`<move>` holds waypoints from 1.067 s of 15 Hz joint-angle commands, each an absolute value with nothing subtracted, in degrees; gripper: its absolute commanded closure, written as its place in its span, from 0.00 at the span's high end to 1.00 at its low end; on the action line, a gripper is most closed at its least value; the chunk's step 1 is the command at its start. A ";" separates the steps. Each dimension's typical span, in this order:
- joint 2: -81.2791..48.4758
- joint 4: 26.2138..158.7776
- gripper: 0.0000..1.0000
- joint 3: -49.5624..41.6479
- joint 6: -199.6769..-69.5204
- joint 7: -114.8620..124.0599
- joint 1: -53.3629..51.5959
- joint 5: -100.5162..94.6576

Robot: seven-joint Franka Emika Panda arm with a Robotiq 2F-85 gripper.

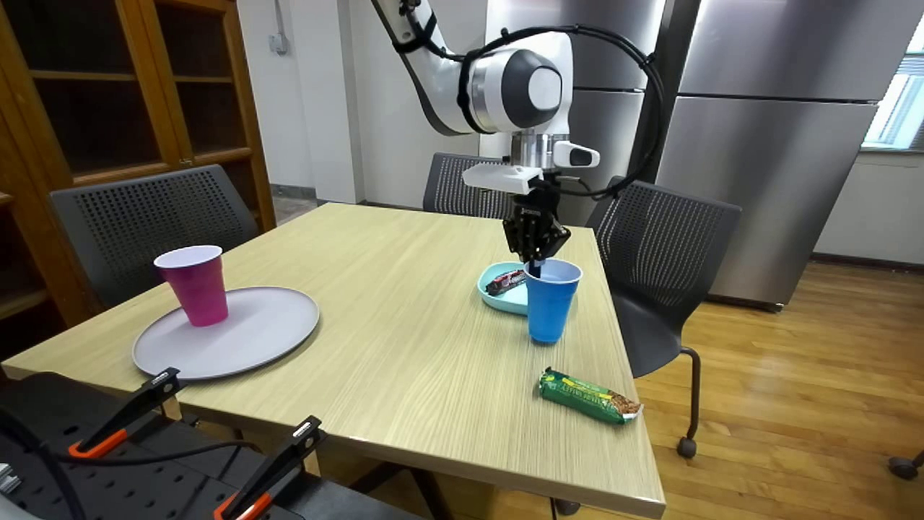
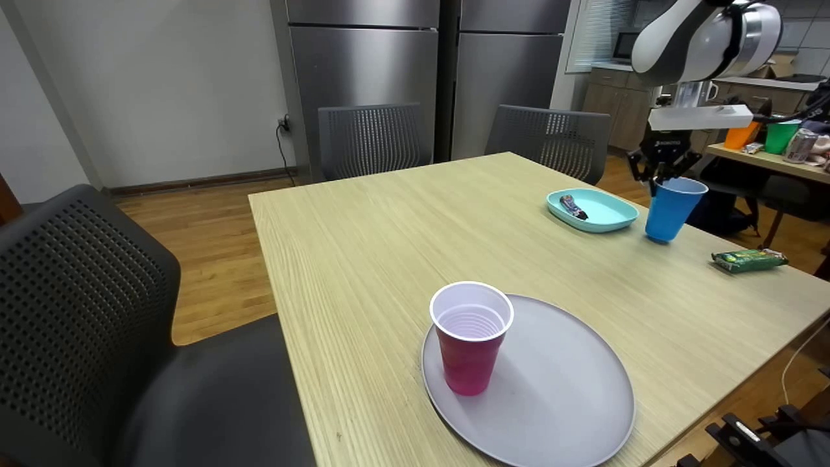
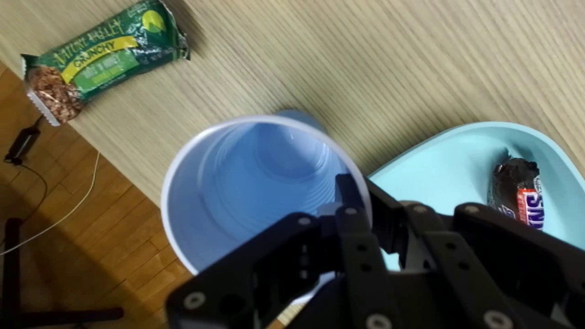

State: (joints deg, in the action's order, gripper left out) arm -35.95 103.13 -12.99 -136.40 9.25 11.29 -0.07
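Note:
My gripper is shut on the rim of a blue cup. In the wrist view, one finger of the gripper is inside the cup and one is outside. The cup looks empty and leans slightly in an exterior view; I cannot tell whether its base touches the table. Beside it is a teal plate with a dark Snickers bar on it, partly hidden by the gripper in the wrist view. A green granola bar lies near the table edge, also in the wrist view.
A grey round plate holds a pink cup across the wooden table; both exterior views show them. Chairs stand around the table. Black and orange clamps are at the near edge.

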 commanded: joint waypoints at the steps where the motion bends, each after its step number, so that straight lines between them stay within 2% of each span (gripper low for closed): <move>1: -29.82 108.83 0.02 -13.36 -134.94 6.41 10.08 -3.78; 16: -20.94 123.50 0.02 -9.18 -135.59 14.89 -1.29 -7.41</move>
